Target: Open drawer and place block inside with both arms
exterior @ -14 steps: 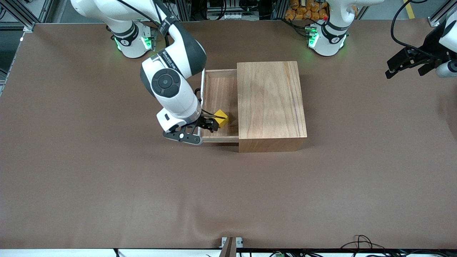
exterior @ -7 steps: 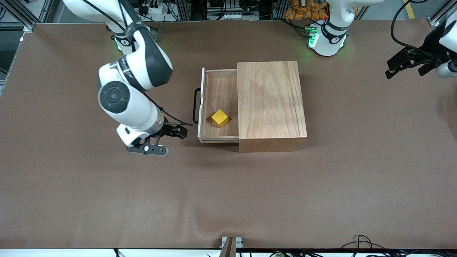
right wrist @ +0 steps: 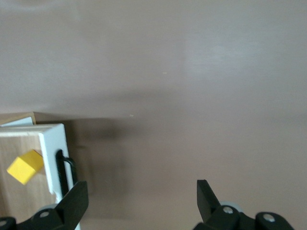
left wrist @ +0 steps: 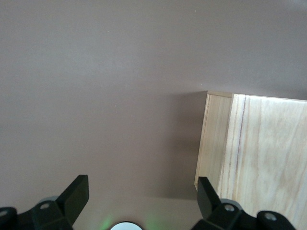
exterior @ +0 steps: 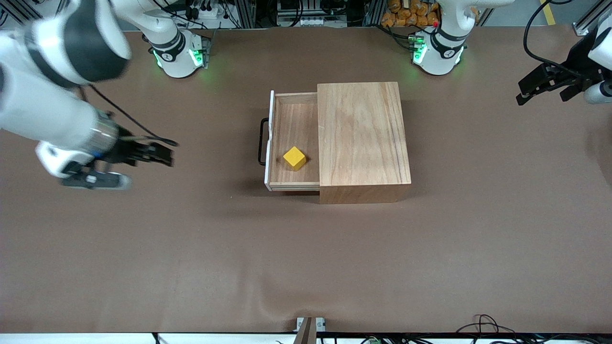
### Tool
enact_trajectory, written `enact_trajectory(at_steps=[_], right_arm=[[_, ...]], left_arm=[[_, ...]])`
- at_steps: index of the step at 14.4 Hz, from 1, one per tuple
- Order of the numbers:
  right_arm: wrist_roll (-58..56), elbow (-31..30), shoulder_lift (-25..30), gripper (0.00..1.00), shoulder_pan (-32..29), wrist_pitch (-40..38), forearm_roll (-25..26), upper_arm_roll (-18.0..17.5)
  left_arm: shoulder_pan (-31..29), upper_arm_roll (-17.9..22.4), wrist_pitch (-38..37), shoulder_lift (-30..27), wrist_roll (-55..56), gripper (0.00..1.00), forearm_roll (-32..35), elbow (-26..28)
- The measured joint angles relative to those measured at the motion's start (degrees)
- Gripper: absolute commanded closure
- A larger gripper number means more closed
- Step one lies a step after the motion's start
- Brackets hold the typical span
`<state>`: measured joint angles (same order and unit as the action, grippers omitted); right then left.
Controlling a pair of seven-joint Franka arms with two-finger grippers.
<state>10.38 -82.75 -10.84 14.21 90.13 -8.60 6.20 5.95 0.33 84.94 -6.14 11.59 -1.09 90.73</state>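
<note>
Yellow block [exterior: 294,158] in drawer [exterior: 292,181], apart from right gripper [exterior: 160,155]

My front camera hangs high, facing both my arms' bases across the desk [exterior: 306,267]. My left wrist camera looks straight down, close to the wooden box [left wrist: 261,153]. My right wrist camera looks down on the open drawer [right wrist: 26,167]. Box and drawer also show from the front.

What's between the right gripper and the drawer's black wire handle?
Only bare brown table, as the front view shows. The open right gripper is up over the table toward the right arm's end; nothing lies before the black wire loop handle.
</note>
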Motion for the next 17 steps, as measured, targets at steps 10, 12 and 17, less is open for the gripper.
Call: enact_trajectory(at_steps=[10,12,17], right_arm=[[-15.1,-6.5,15.8,0.00,-17.6,-7.4,5.9,-6.5],[-15.0,-7.0,15.8,0.00,-17.8,-7.4,7.3,-7.4],[-14.7,-7.1,15.8,0.00,-17.8,-7.3,8.0,-7.7]], left_arm=[[0.0,0.0,0.0,0.0,0.0,0.00,0.0,0.0],[0.0,0.0,0.0,0.0,0.0,0.00,0.0,0.0],[0.0,0.0,0.0,0.0,0.0,0.00,0.0,0.0]])
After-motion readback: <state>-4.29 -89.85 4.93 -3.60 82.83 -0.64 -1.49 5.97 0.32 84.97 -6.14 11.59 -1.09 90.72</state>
